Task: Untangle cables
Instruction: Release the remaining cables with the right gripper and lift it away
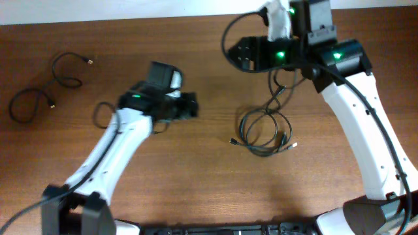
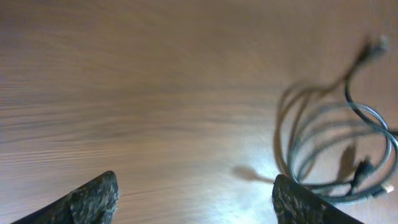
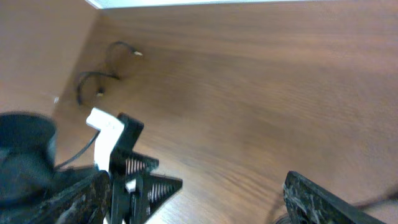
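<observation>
Dark, rough-textured fingers of the left tool frame the bottom of the left wrist view. They are spread wide with only bare wood between them. The right tool stands equally wide and grips nothing. Both hover over a brown surface with fine, straight wood grain and a soft sheen where light pools. Beyond its far edge, the right wrist view shows a pale strip. The cables lie in two places. A knotted bundle of thin, round, black cords, looped in overlapping ovals with small plugs poking out, rests right of centre, ahead of the left tool. A separate cord snakes in loose curves near the left edge, well apart from it. The left arm and right arm have smooth white shells and black joints, each with a small green light.
</observation>
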Controlling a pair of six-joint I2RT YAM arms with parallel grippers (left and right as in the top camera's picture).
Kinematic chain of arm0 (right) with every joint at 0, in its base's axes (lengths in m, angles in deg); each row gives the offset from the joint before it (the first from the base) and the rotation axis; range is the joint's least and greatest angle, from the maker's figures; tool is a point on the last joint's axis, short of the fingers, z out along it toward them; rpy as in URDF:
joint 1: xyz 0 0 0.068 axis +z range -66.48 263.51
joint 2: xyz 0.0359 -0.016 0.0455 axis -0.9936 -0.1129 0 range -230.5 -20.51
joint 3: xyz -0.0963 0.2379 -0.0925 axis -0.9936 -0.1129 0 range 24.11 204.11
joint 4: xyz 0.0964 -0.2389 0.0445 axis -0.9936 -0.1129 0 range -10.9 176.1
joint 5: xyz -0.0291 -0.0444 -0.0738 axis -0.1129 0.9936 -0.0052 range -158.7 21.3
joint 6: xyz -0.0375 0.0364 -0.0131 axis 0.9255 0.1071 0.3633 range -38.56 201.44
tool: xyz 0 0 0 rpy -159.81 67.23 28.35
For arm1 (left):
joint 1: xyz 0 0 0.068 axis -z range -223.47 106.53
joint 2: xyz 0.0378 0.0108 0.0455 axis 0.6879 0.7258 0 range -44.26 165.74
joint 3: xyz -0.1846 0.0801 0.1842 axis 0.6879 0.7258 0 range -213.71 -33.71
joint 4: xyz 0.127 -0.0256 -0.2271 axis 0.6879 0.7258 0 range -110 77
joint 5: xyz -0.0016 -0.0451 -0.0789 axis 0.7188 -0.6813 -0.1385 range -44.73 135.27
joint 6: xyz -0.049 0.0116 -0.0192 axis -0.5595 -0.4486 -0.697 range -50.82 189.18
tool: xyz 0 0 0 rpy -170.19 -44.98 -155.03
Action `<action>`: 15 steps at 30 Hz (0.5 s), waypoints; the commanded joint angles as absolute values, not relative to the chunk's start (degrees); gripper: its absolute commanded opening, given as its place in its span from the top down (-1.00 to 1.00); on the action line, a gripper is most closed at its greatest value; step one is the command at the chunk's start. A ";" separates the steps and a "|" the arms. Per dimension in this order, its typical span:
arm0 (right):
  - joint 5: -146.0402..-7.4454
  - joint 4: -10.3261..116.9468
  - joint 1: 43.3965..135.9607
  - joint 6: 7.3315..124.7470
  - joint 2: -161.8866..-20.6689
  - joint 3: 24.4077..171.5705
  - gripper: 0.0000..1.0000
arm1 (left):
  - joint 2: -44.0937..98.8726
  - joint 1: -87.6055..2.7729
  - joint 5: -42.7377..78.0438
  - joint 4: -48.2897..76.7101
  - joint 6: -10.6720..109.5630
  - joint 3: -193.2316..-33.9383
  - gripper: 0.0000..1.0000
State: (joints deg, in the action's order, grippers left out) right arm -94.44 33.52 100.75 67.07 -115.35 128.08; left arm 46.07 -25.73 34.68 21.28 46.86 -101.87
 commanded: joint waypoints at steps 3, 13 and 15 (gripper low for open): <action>-92.10 29.87 109.95 74.45 -116.56 132.88 -0.74 | 40.65 -33.05 34.99 24.67 45.85 -102.18 -0.63; -63.73 8.65 111.52 63.07 -121.74 132.64 -0.87 | 40.65 -33.73 34.99 25.30 45.85 -102.15 -0.88; -59.88 6.77 110.50 60.88 -122.24 132.64 -0.92 | 40.65 -33.73 34.99 25.30 45.85 -102.15 -0.91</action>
State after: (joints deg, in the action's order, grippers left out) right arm -71.55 8.62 112.18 67.29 -121.45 131.99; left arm 41.24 -33.53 34.99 25.24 45.96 -101.87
